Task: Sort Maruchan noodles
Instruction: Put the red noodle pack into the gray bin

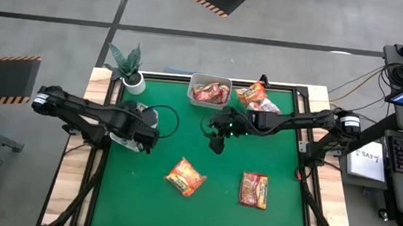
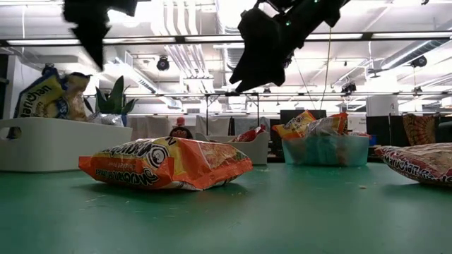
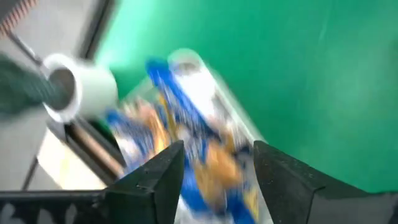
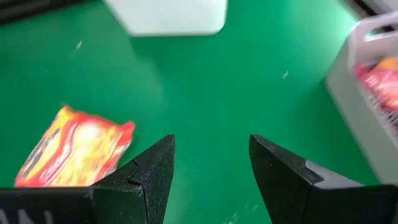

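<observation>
Nearest the low camera lies an orange-yellow crinkly ramen packet [image 2: 166,164] on the green table, unsorted, while the left gripper [image 3: 214,165], fingers spread, drops a blue-and-white packet [image 3: 186,124] into its white tub [image 2: 49,144]; the open, empty right gripper [image 4: 211,165] should fetch the red one next.

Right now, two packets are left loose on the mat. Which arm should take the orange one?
Left, I'd say. The right gripper hangs open and empty over mid-mat, free for the red packet. The left gripper is empty too, over its tub of blue packets.
</observation>
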Controlling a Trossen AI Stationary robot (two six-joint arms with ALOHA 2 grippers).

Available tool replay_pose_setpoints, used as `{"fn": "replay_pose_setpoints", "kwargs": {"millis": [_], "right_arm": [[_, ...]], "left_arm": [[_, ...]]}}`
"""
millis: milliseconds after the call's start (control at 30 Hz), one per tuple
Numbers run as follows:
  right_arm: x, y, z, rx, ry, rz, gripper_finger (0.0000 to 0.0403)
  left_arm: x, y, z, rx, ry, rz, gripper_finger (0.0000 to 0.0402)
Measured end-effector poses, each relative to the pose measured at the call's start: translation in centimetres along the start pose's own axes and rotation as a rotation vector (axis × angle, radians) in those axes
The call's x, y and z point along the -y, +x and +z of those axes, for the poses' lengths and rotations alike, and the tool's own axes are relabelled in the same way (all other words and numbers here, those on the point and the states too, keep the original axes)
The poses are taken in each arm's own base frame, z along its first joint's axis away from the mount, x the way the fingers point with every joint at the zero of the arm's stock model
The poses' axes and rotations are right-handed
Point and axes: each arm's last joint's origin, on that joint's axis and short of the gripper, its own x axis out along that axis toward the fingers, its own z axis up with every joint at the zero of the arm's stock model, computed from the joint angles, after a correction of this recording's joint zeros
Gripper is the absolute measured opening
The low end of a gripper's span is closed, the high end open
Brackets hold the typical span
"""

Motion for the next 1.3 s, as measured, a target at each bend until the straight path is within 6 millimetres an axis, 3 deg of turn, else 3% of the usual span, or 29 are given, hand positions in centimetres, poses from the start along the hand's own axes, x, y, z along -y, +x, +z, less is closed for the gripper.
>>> {"fn": "replay_pose_setpoints", "kwargs": {"millis": [133,300,633,867,1067,1300], "right_arm": [[-1.4,-0.1,-1.1,-0.084,0.022,0.016,0.0194],[-2.8,-0.4,-2.5,-0.193,0.065,0.016,0.0194],[-4.3,-1.3,-5.1,-0.438,0.203,0.006,0.0194],[-6.0,-2.7,-7.4,-0.726,0.37,0.064,0.0185],[-7.7,-4.7,-10.1,-1.01,0.396,0.06,0.0137],[-9.6,-5.2,-14.4,-1.189,0.381,0.139,0.0035]], "left_arm": [[-0.1,-1.7,1.4,0.155,0.05,-0.004,0.0178],[0.2,-2.1,2.2,0.249,0.12,-0.003,0.0178],[2.4,0.3,2.3,0.312,0.293,-0.088,0.0178],[4.6,2.4,3.0,0.494,0.478,-0.157,0.0178],[5.2,2.9,3.6,0.596,0.562,-0.146,0.0178],[4.9,3.1,4.2,0.632,0.552,-0.13,0.0178]]}}
